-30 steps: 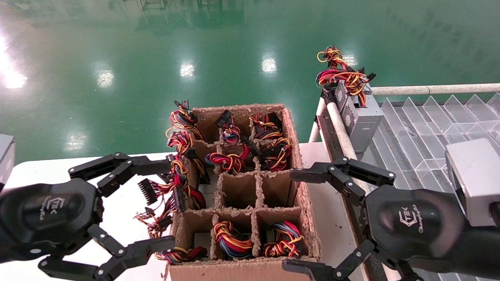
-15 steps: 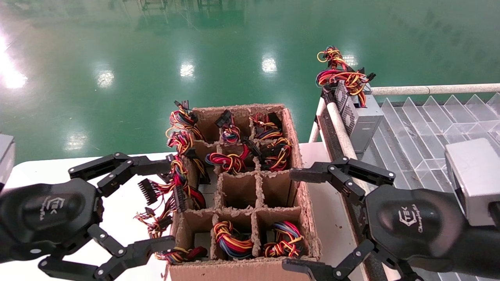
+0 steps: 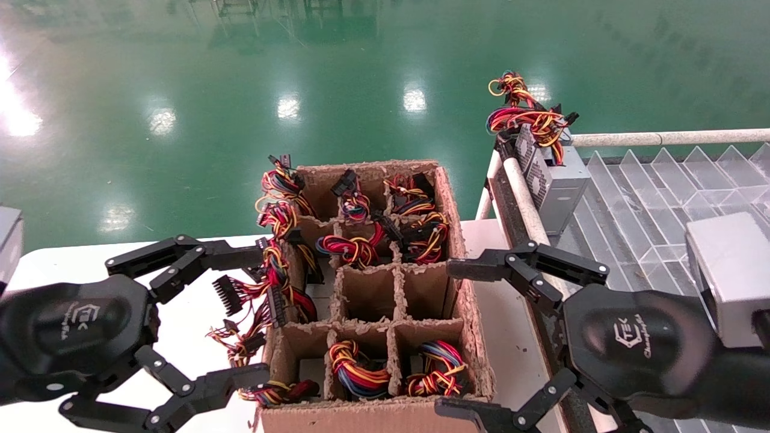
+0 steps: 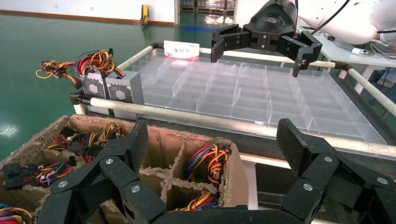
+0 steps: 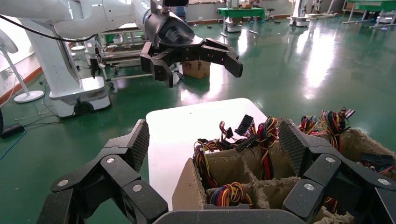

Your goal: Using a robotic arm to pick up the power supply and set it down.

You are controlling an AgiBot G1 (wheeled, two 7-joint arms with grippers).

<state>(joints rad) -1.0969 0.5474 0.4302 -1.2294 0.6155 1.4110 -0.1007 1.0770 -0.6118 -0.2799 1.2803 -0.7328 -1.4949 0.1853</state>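
Several power supplies stand in the cells of a cardboard carton (image 3: 466, 313); mostly their looped red, yellow, black and blue wire bundles (image 3: 358, 364) show. Another grey power supply (image 3: 559, 186) with a perforated vent face and a thick wire bundle stands on the rack's far corner. In the left wrist view it (image 4: 123, 88) has a like grey box (image 4: 93, 86) beside it. My left gripper (image 3: 255, 313) hangs open at the carton's left side, near loose connectors. At the carton's right side my right gripper (image 3: 448, 340) is open too. Neither holds anything.
The carton sits on a white table (image 3: 180, 319). To its right runs a rack with a metal rail (image 3: 523, 198) and a clear plastic divider tray (image 3: 649, 198). Loose wires and black connectors (image 3: 240, 294) spill over the carton's left wall. Green floor lies beyond.
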